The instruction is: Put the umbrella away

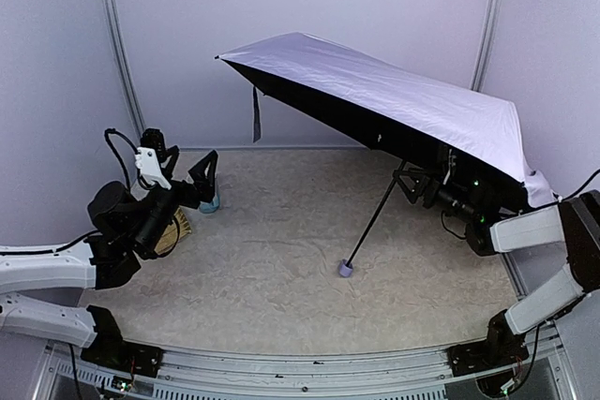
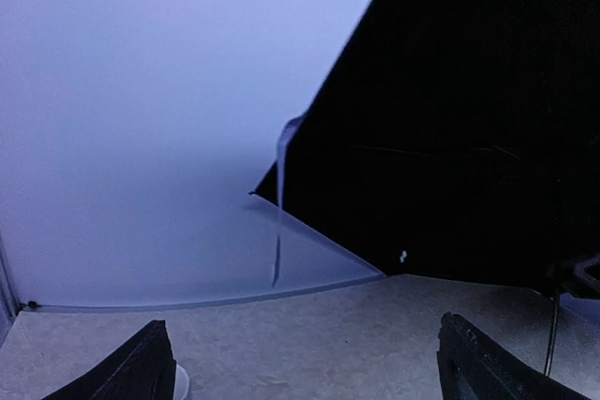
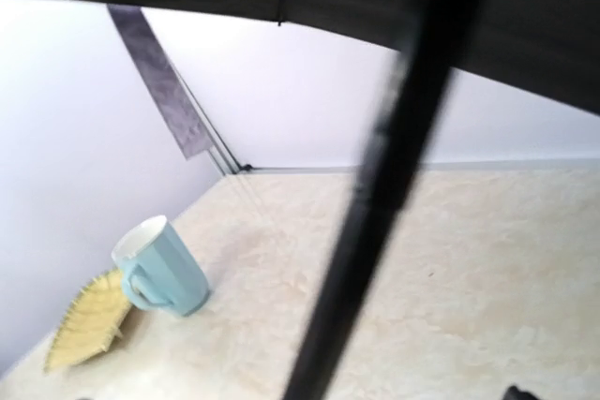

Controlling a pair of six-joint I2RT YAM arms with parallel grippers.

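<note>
Top external view: the umbrella point(image 1: 394, 100) stands open and tilted. Its canopy spans above the right gripper point(image 1: 412, 183) and reaches up and toward the left gripper's side, showing lavender on top and black lining underneath. The table point(image 1: 281, 306) lies below both grippers. The shaft point(image 1: 375, 217) runs from just beside the right gripper down and inward to the handle point(image 1: 345, 269), which rests on the table between the two arms, nearer the right one.

The right gripper sits under the canopy at the upper end of the shaft. The right wrist view shows the blurred shaft close to the lens; the gripper is closing but still wide open, not yet holding the shaft.

The left gripper is spread wide with nothing between its fingers point(image 2: 141, 367). A blue mug point(image 1: 211, 201) stands just beside one finger. A yellow leaf-shaped dish point(image 1: 176, 231) lies next to the mug, beneath the gripper body. A thin strap point(image 1: 256, 114) hangs from the canopy edge, ahead of the left gripper.
</note>
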